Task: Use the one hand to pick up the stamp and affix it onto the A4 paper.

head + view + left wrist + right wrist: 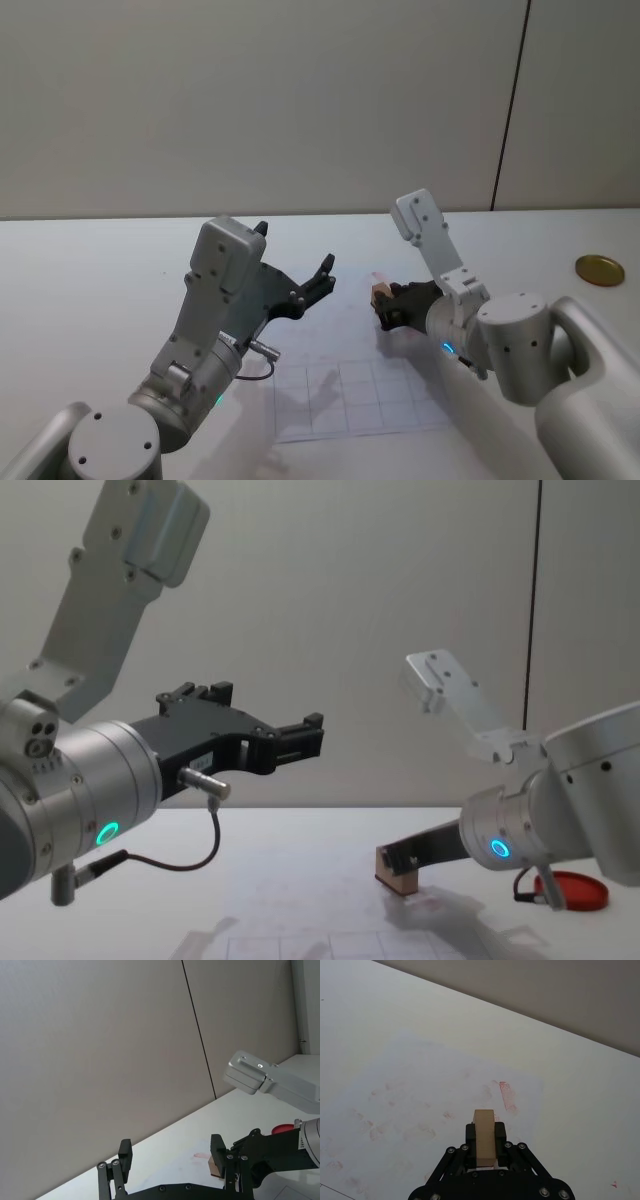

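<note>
Nearest the robot, the A4 paper (pixel 340 395) lies flat on the white table (pixel 90 270), its edge with the thin grey grid of squares turned toward the body. On the left, the left gripper (pixel 296 252) hangs raised in the air, well clear of the table. Its forearm angles up and forward, and its two black fingers are spread wide with nothing between them. The right arm reaches in low from the right side, its wrist bent down toward the sheet, with a blue ring (pixel 497 849) glowing on it. The right gripper (pixel 384 304) is closed narrowly around the stamp (pixel 380 296), a small tan wooden block clamped between both black fingers (pixel 501 1132), its end reaching out past their tips. The stamp is at the far part of the paper, beyond the grid, with its lower face down at the sheet. From the side it looks to be touching, though whether it presses on the paper or hangs just over it I cannot tell. Faint red marks are scattered over the sheet, and one clearer red rectangular print (pixel 507 1096) lies just beyond the stamp. Farther off to the right, well apart from the paper, the flat round ink pad (pixel 572 891) rests on the table. Behind it all stands a plain grey wall (pixel 250 100)
</note>
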